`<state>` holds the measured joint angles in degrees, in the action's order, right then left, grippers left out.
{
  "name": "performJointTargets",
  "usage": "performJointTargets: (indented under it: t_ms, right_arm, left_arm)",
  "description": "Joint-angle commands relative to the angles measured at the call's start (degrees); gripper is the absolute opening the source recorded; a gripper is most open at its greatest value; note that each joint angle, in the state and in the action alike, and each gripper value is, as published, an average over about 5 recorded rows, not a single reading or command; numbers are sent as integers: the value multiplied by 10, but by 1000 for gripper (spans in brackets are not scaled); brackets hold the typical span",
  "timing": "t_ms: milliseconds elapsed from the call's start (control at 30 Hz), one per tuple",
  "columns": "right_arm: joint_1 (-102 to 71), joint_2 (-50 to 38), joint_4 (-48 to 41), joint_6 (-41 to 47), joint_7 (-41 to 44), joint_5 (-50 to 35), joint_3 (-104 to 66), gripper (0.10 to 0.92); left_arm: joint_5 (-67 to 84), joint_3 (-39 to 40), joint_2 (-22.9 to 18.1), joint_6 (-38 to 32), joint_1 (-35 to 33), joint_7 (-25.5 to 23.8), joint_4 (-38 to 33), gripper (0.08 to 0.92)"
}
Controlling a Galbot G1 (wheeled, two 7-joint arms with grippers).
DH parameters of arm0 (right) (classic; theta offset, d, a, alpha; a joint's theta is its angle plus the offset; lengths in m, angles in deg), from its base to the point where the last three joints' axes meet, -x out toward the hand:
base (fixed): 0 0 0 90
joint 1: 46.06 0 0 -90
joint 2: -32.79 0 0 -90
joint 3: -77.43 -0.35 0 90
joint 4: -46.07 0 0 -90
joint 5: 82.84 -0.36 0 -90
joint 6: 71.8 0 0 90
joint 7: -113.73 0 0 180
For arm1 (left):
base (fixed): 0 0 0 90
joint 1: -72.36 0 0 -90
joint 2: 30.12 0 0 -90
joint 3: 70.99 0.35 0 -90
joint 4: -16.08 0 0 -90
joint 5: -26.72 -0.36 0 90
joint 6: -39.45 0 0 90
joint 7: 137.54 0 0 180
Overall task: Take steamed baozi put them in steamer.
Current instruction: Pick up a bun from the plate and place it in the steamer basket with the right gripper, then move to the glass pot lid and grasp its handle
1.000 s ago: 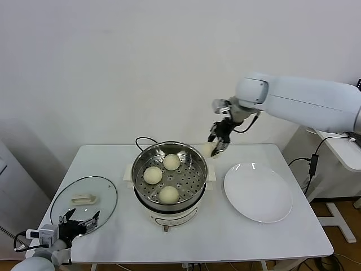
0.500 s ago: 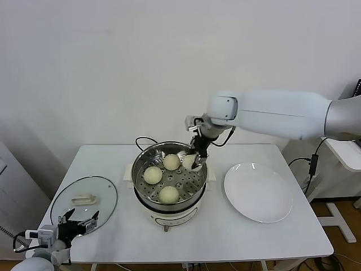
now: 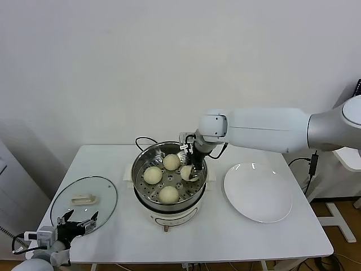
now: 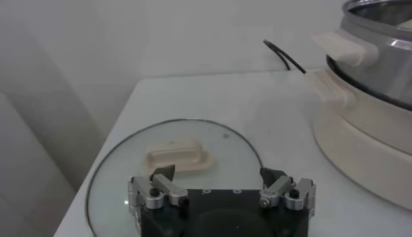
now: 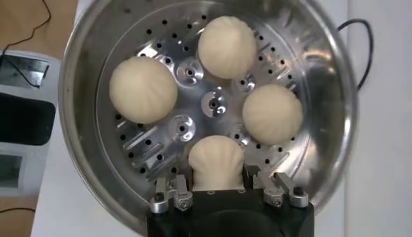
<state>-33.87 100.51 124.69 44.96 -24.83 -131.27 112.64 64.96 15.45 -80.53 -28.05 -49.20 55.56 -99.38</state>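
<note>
The steel steamer (image 3: 141, 164) stands on its white base at the table's middle. Three cream baozi (image 3: 153, 175) (image 3: 171, 162) (image 3: 168, 194) lie on its perforated floor. My right gripper (image 3: 189, 171) is down inside the pot at its right side, shut on a fourth baozi (image 5: 215, 162) just above or on the floor. The right wrist view shows the other three buns (image 5: 143, 89) (image 5: 227, 46) (image 5: 272, 113) around the pot's centre. My left gripper (image 4: 222, 182) is open and empty, parked low over the glass lid (image 4: 116, 161) at the table's front left.
A flat white plate (image 3: 258, 192) lies bare to the right of the steamer. The glass lid with white handle (image 3: 84, 199) lies at the front left. A black cord (image 3: 141, 141) runs behind the pot.
My right gripper carried the fourth baozi from above the pot's far right rim leftward and down into the steamer. The left arm has not moved.
</note>
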Motion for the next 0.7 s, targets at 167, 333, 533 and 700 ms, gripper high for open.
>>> performJointTargets:
  t_ms: [167, 333, 533, 700]
  right_arm:
    - [-28, 4, 3, 12, -21, 2, -10, 569]
    - [-8, -15, 5, 14, -9, -10, -25, 712]
    - [22, -89, 4, 12, 5, -53, -71, 817]
    - [-15, -175, -3, -16, -33, -108, -150, 823]
  left_arm:
    - [0, -1, -1, 0, -1, 0, 1, 823]
    - [0, -2, -1, 0, -2, 0, 0, 823]
    - [-3, -2, -2, 1, 0, 1, -3, 823]
    - [-7, -4, -5, 2, 2, 1, -3, 823]
